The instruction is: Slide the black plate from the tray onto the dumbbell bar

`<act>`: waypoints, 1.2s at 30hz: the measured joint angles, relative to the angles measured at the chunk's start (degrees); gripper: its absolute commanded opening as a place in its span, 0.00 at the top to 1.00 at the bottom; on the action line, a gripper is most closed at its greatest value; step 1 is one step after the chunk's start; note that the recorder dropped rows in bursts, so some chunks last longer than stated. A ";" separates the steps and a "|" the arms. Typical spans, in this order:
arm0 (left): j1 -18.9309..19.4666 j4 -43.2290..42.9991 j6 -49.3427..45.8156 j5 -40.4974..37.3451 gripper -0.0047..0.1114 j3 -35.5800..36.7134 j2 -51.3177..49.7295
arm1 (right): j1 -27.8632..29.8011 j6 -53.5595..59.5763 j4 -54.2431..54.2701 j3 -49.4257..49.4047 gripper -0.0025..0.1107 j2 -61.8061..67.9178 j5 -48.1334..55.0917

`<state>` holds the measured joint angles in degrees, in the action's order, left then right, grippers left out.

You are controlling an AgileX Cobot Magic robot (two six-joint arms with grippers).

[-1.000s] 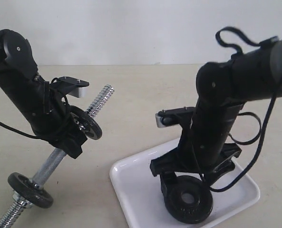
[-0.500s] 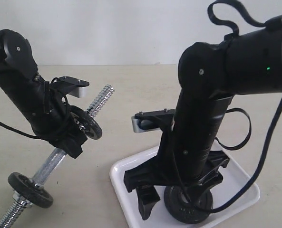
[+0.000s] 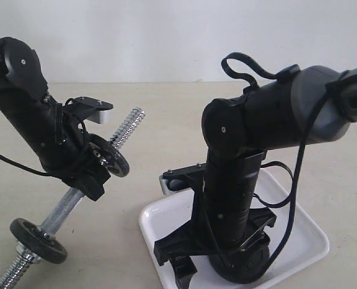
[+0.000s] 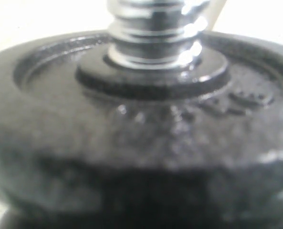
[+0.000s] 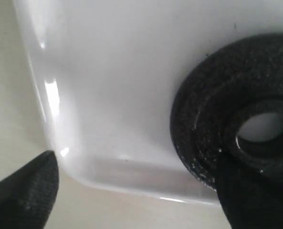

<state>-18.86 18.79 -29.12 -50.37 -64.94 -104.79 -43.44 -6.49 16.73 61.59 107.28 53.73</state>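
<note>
Change comes nearest: my right claw (image 5: 136, 198) has swung left across the tray (image 3: 304, 241) and sunk toward its near-left corner, jaws spread wide and holding nothing. 1 fingertip (image 5: 22, 191) hangs just outside the rim, the other over the black plate (image 5: 213, 114), which lies flat on the near part of the tray, ungrasped. I judge I am only lining up, so the pick is not yet made. Plate: pebbly cast iron, round, raised rim, round centre hole. Tray: glossy white, rounded corners, low lip. Further left, my left claw (image 3: 97, 174) has stayed put, clamped on the dumbbell bar (image 3: 67, 208): smooth chrome middle, coarse thread at the far end, 2 other black discs (image 3: 38, 241) already on it
</note>
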 measured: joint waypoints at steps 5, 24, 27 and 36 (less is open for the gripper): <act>0.00 0.00 -0.07 0.00 0.92 0.00 0.00 | -0.23 0.35 -0.03 0.00 0.25 0.04 -4.13; 0.00 0.00 -0.49 0.00 0.92 0.00 0.00 | -0.25 0.44 -6.23 0.62 0.25 -0.72 -1.42; 0.00 0.00 -0.49 0.00 0.92 0.00 0.00 | -0.25 0.21 -7.90 2.27 0.25 -2.13 -0.30; 0.00 0.00 -0.49 0.00 0.92 0.00 0.00 | -0.25 -0.99 -10.61 2.88 0.25 -2.98 2.79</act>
<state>-18.86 18.79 -29.61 -50.37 -64.94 -104.79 -43.69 -7.48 6.12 64.47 104.30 56.51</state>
